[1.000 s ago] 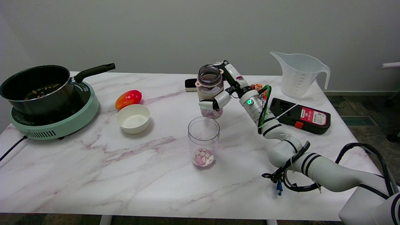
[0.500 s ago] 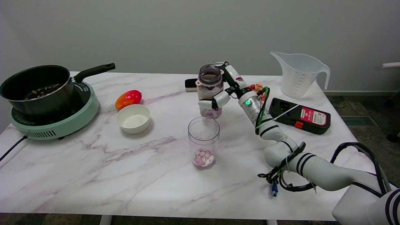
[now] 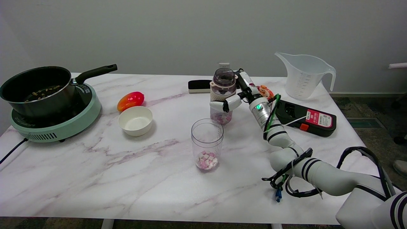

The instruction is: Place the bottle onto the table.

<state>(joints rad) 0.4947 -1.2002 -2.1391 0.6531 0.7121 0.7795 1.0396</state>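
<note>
While right hand is gripping bottle around its middle, upright, mouth up, bottle is sitting low over counter, base seemingly touching or just above, far-right of clear cup; upright hold is likely keeping remaining candy inside for set-down.

Lab test kitchen: marble table, induction cooker, saucepan, bare wall
</note>
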